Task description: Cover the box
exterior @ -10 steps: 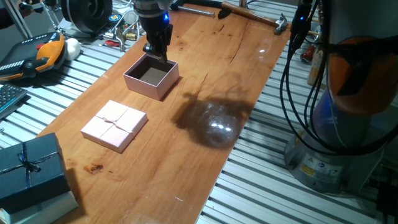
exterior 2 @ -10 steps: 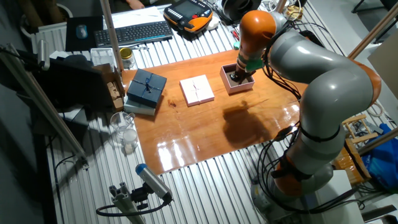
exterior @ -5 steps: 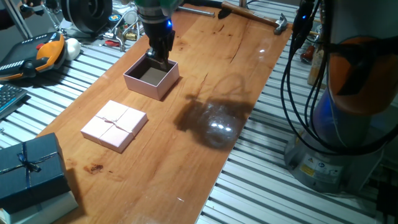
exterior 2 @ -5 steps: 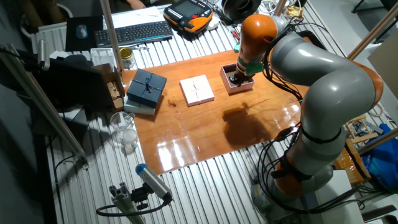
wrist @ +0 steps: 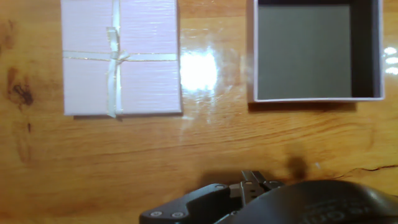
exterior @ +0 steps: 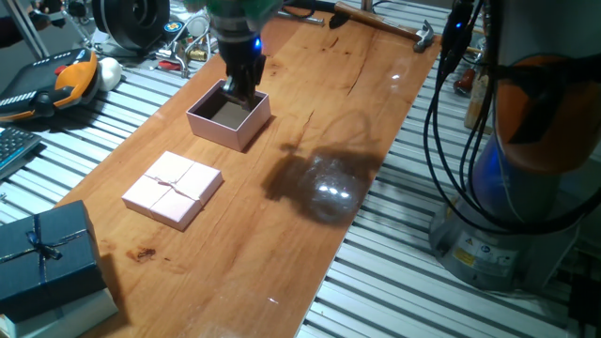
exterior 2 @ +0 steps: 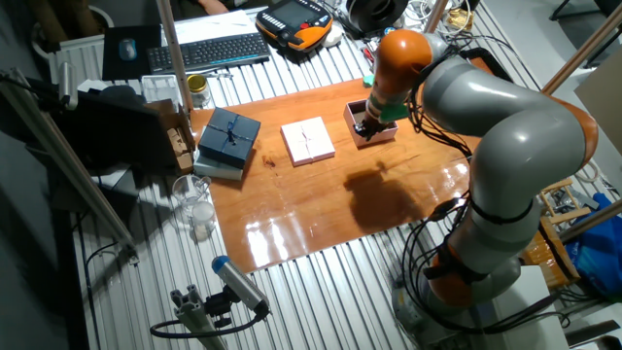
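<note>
The box (exterior: 228,117) is small, square and pale pink, open, with a brownish inside. It stands on the wooden table and also shows in the other fixed view (exterior 2: 377,130) and in the hand view (wrist: 305,53). The flat pink lid (exterior: 173,190) with a string cross lies beside it, apart from it; it shows in the other fixed view (exterior 2: 308,141) and in the hand view (wrist: 121,56) as well. My gripper (exterior: 238,92) hangs high above the table, on the robot base's side of the box, with its fingers together and holding nothing. It does not touch the rim.
A dark blue ribboned box (exterior: 42,258) stands at the table's near left corner. A hammer (exterior: 394,26) lies at the far end. Tools, a keyboard and an orange pendant (exterior: 66,80) lie on the slatted bench to the left. The robot's base (exterior: 526,188) is to the right.
My gripper has shifted slightly right and down in the air. The box and the lid have not moved.
</note>
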Controlling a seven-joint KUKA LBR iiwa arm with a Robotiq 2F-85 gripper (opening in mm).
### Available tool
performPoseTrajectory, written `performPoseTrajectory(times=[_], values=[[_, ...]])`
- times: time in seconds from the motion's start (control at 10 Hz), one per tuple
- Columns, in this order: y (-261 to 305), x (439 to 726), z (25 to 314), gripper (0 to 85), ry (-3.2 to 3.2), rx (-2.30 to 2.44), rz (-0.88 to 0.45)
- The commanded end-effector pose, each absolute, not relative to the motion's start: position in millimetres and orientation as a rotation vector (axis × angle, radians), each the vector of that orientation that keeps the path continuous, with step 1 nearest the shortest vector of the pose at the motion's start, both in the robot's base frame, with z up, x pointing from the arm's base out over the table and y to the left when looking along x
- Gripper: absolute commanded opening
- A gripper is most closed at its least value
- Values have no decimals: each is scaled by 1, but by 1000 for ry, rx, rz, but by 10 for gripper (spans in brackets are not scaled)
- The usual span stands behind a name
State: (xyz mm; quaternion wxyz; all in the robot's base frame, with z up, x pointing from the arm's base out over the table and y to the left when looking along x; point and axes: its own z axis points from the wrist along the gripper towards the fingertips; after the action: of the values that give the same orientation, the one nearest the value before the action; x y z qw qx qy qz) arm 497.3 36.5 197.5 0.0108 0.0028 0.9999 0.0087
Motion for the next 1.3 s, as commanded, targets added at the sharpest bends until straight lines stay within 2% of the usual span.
performPoseTrajectory(times=[0.0, 0.3, 0.8, 1.2], values=[[39, 496, 194, 0, 3115, -3, 24], [50, 494, 182, 0, 3109, -3, 50], [94, 500, 191, 0, 3133, 38, -7], [106, 506, 186, 0, 3114, 7, 26]])
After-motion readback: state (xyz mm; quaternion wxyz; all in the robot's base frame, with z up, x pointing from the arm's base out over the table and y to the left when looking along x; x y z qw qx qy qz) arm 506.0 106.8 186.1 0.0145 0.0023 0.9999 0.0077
